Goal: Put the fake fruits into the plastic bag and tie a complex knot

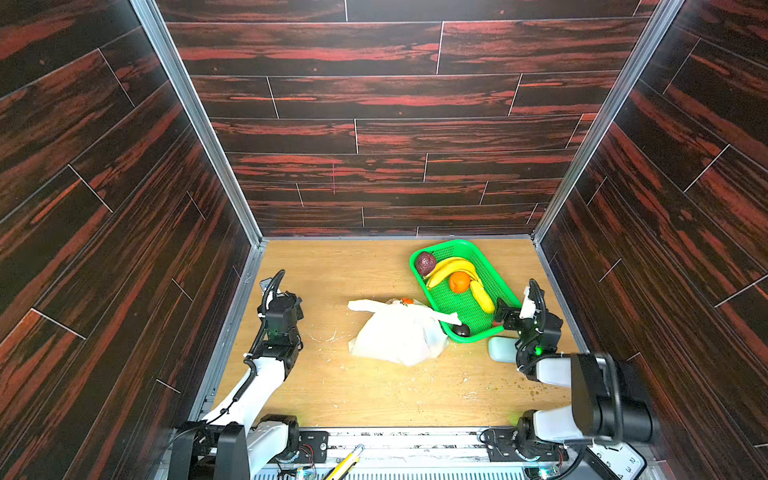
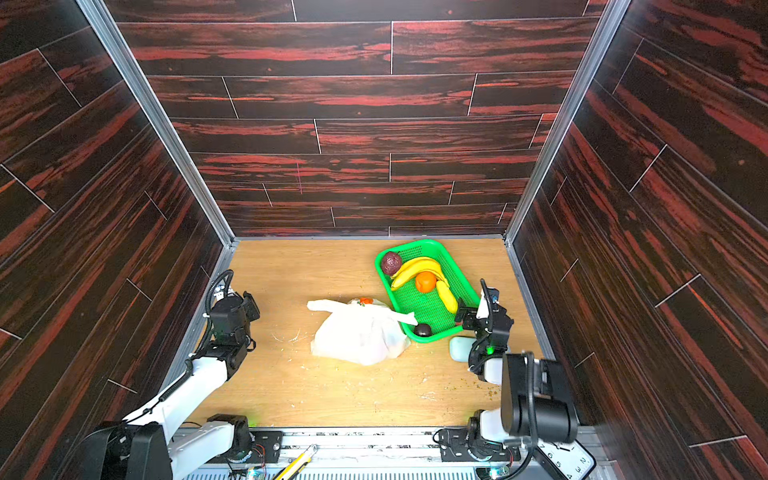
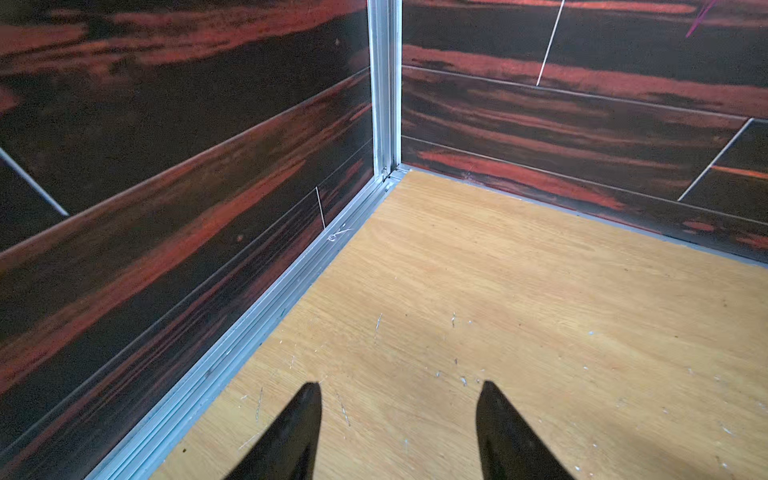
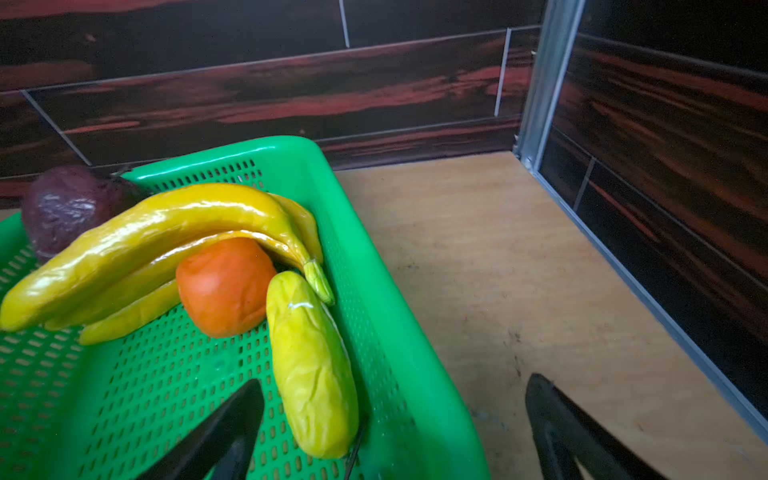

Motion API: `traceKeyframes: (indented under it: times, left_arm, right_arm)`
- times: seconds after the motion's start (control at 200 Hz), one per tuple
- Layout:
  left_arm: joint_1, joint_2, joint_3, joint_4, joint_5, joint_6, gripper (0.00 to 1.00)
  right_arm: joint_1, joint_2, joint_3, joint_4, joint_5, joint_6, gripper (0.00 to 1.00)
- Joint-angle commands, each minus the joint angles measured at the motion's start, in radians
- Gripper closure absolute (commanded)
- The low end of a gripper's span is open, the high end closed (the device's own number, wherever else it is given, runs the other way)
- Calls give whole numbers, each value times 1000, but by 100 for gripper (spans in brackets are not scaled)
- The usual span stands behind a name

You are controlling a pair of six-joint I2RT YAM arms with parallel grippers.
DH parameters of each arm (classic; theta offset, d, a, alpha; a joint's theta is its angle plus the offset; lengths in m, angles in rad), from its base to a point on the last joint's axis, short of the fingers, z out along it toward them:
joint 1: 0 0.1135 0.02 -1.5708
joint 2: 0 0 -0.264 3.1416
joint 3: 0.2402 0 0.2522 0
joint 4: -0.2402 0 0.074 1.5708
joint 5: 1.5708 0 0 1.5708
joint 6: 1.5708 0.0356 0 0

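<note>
The bag (image 1: 397, 336) slumps against the green basket (image 1: 494, 274), one strap over its rim; bananas (image 4: 158, 232) and an orange (image 4: 226, 286) lie inside the basket. The right gripper (image 4: 395, 382) gapes empty astride that rim, the left gripper (image 3: 399, 384), jaws parted and empty, well away from it.

Both top views overlook the whole table (image 1: 332, 395) — wrist views sit low, close.

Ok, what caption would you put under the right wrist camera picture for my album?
Open right gripper straddles the green basket rim, near bananas, an orange and a purple fruit.
</note>
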Motion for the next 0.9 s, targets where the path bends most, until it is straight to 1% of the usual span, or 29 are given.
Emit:
traceKeyframes:
  times: [0.0,0.065,0.12,0.165,0.205,0.245,0.316,0.491,0.556,0.626,0.706,0.751,0.782,0.817,0.857,0.892]
  left_arm:
    - [18,23,-23,49,4,8,38]
    - [29,40,-31,64,6,8,38]
    - [38,58,-35,79,7,10,38]
    - [46,78,-37,96,14,21,38]
    - [54,97,-38,110,20,29,38]
    - [64,115,-39,125,32,33,37]
    - [81,150,-49,174,61,37,37]
    - [109,270,-69,335,176,25,37]
    - [115,295,-59,346,237,16,37]
    - [114,340,-56,384,299,42,37]
    - [114,421,-97,529,342,55,36]
    - [114,473,-118,652,355,57,36]
    - [115,493,-123,713,344,62,36]
    - [115,480,-118,674,358,66,36]
    - [114,449,-93,568,360,62,35]
    - [114,429,-51,438,350,68,35]
  right_arm:
    - [1,56,-13,122,-71,-10,1]
    - [1,65,3,119,-98,-13,1]
    - [0,53,43,12,-63,-8,1]
    - [0,66,39,42,-46,8,1]
    - [1,56,45,10,-32,3,1]
    - [1,65,42,33,-32,8,1]
    - [0,60,44,22,-30,4,1]
    - [1,60,42,24,-30,3,1]
    - [1,60,42,24,-30,3,1]
    - [1,60,42,24,-29,3,1]
    - [1,60,42,23,-29,3,1]
    - [2,60,43,24,-27,3,1]
    - [1,60,42,23,-29,3,1]
    - [3,60,43,24,-28,2,1]
    - [3,61,44,24,-28,3,1]
    - [3,61,43,24,-28,3,1]
